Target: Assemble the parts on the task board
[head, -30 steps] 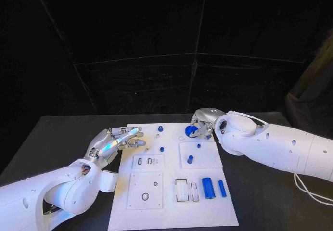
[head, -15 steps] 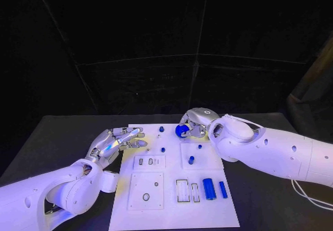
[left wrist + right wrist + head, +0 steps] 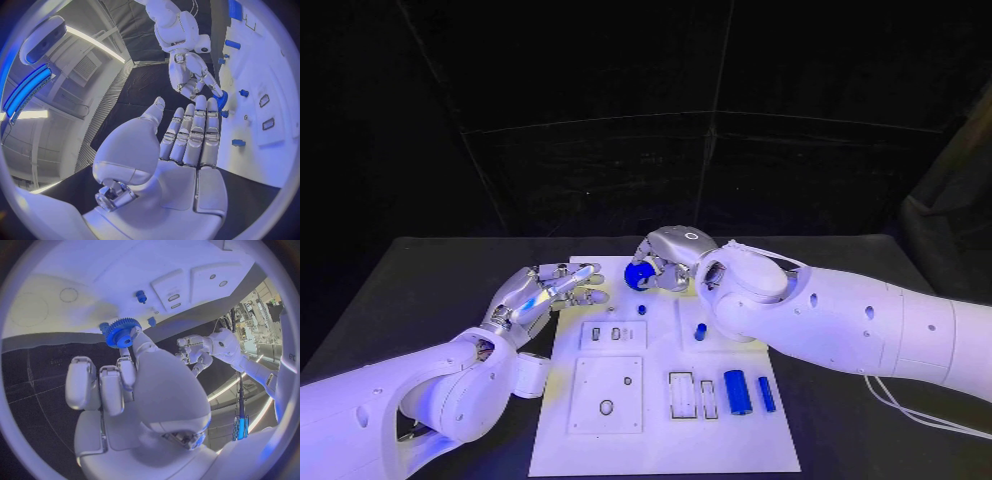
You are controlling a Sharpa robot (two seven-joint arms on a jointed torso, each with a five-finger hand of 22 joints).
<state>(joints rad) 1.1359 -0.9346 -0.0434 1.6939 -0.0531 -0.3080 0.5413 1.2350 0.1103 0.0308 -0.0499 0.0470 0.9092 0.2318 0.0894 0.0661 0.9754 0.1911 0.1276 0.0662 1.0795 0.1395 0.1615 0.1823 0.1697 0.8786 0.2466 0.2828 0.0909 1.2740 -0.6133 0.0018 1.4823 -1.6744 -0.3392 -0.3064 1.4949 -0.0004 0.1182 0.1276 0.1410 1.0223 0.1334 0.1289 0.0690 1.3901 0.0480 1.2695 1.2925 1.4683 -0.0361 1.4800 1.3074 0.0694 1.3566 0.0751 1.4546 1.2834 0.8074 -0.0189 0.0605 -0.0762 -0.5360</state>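
The white task board [image 3: 661,440] lies in the middle of the black table. My right hand [image 3: 671,258] hovers over the board's far edge and pinches a blue gear [image 3: 642,276] in its fingertips. In the right wrist view the gear [image 3: 122,333] shows its teeth just above the board [image 3: 94,270]. My left hand [image 3: 542,293] lies at the board's far left corner, fingers stretched out straight, holding nothing. The left wrist view shows that flat palm [image 3: 181,150] and, beyond it, the right hand [image 3: 190,75]. A blue peg [image 3: 642,309] stands just below the gear.
A short blue piece [image 3: 700,331] stands mid-board on the right. A blue cylinder [image 3: 736,391] and a thin blue bar [image 3: 764,394] lie near the board's right edge, beside two rectangular slots [image 3: 679,393]. Black table [image 3: 430,290] surrounds the board.
My right hand has carried the blue gear leftward along the board's far edge, toward the left hand. The left hand has hardly moved.
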